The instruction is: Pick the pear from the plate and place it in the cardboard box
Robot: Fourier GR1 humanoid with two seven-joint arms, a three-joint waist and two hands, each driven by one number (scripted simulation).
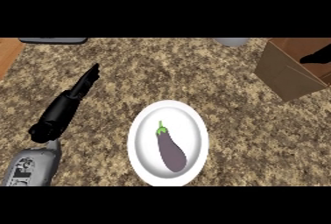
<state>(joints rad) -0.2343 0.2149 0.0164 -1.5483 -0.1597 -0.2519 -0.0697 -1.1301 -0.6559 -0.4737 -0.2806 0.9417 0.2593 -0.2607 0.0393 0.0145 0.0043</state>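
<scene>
Fingers (89,78) of left hand (61,109) lie apart from eggplant (172,151).

Cardboard box (284,73) partly off right edge

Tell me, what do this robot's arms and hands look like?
The left forearm is a pale grey, rounded shell with dark recessed marks near its lower end. The left hand is black, long and slim, its fingers tapering to a point. Of the right hand only a small black part shows. No cables or sleeves are visible.
</scene>
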